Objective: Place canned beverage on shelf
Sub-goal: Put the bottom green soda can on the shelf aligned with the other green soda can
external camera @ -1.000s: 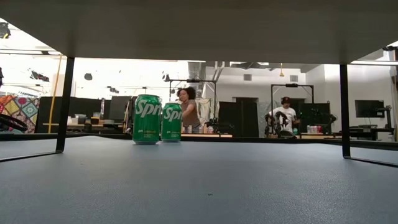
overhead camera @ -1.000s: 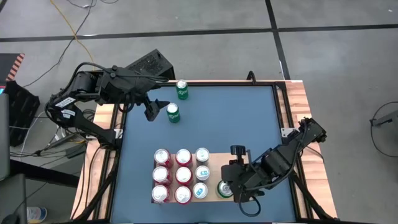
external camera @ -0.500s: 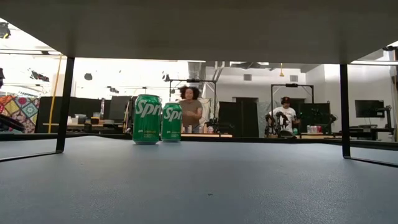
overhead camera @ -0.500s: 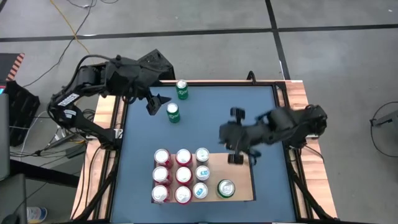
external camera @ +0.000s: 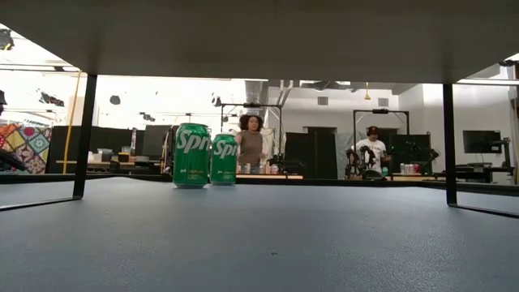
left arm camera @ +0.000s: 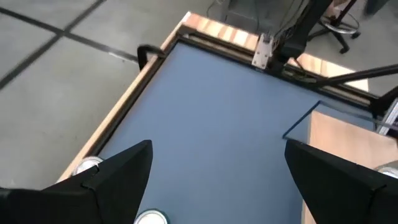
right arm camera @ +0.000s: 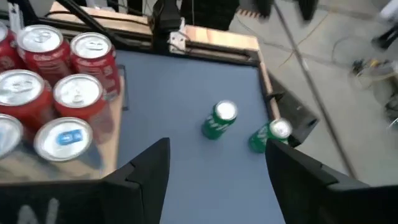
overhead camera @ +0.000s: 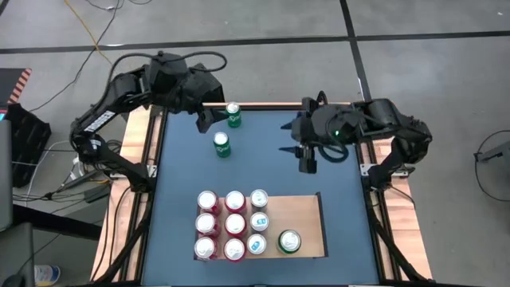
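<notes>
Ten cans standing on the shelf; both grippers released.
Flat tan wooden shelf [overhead camera: 307,209] lying at the table's near edge, holding metal cylinders; right gripper [overhead camera: 298,143] hovering spread, empty; left gripper [overhead camera: 208,116] hanging spread beside two green cans [overhead camera: 221,144] near the far-left corner.

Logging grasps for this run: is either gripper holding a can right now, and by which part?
Nothing is held. The right gripper is open and empty above the table; the left gripper is open beside the two green cans, touching neither.

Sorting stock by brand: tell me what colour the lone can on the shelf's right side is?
Green, with a silver top; the high view shows it best.
</notes>
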